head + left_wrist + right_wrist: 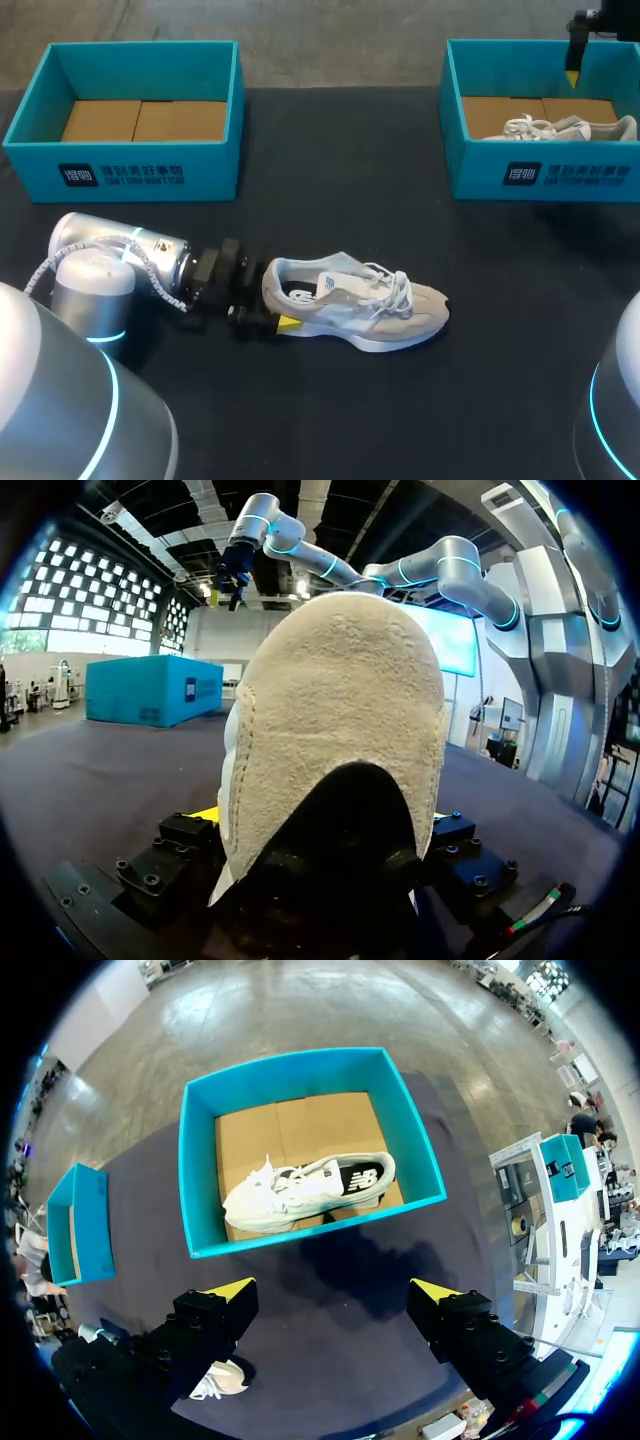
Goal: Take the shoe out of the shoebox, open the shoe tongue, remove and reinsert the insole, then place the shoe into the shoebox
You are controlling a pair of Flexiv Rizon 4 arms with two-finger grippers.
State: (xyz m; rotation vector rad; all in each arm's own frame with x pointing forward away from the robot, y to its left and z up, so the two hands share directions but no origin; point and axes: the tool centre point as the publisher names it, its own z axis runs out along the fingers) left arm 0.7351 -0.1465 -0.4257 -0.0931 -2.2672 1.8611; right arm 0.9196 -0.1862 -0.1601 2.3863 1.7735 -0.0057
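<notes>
A beige and white shoe lies on its sole on the black table, toe pointing right. My left gripper is at its heel, open, with one finger on each side. In the left wrist view the suede heel fills the space between the fingers of the left gripper, and I cannot tell whether they touch it. My right gripper hangs open high over the right teal shoebox. In the right wrist view, the right gripper is empty, above a second shoe inside that box.
An empty teal shoebox with a cardboard floor stands at the back left. The second shoe lies on its sole in the right box. Bare black table lies between the boxes and in front of the shoe.
</notes>
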